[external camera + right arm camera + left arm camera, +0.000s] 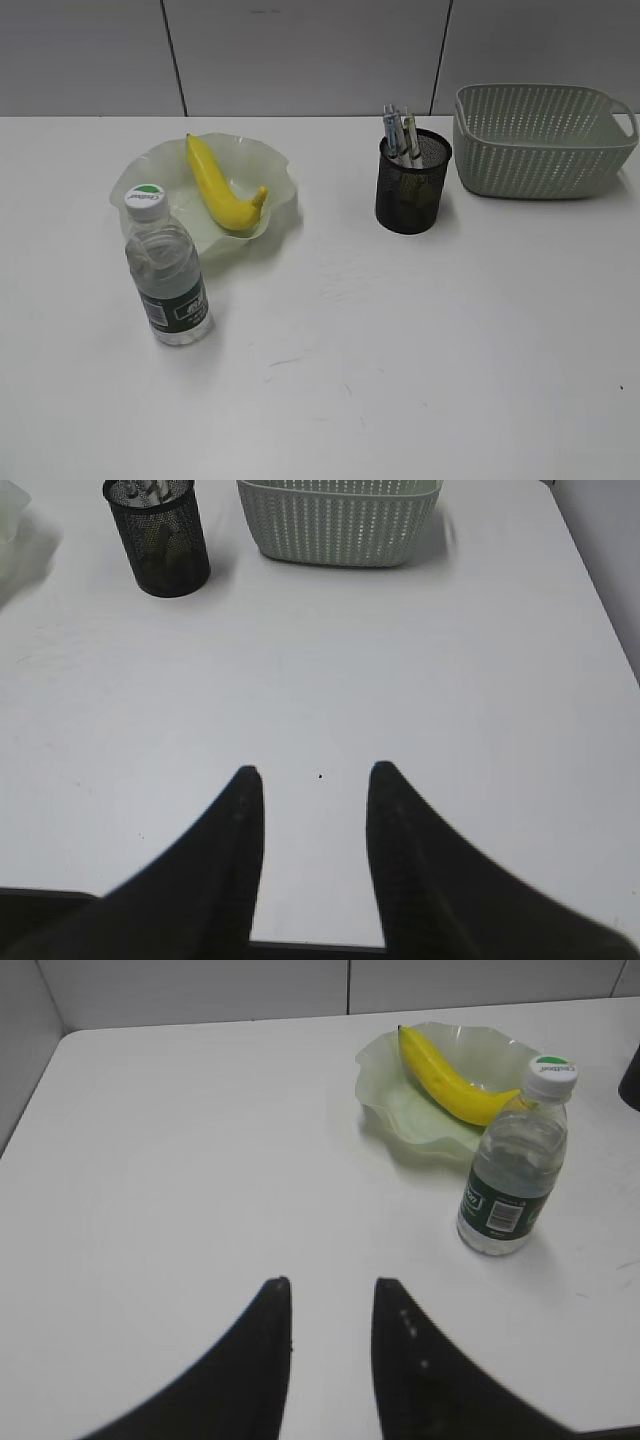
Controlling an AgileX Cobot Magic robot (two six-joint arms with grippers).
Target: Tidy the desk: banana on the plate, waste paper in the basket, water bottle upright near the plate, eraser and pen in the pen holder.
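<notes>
No readable text on water bottle (508,1186)

Banana (222,185) on plate (150,170), bottle (167,270) in front; holder (412,182) left of basket (540,140).

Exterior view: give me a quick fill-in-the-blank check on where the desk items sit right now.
1. The banana lies on the ____.
2. The bottle stands ____ in front of the plate.
3. The pens stick out of the black mesh ____.
4. Both the left gripper and the right gripper hold ____.

Missing words: plate; upright; holder; nothing
</notes>
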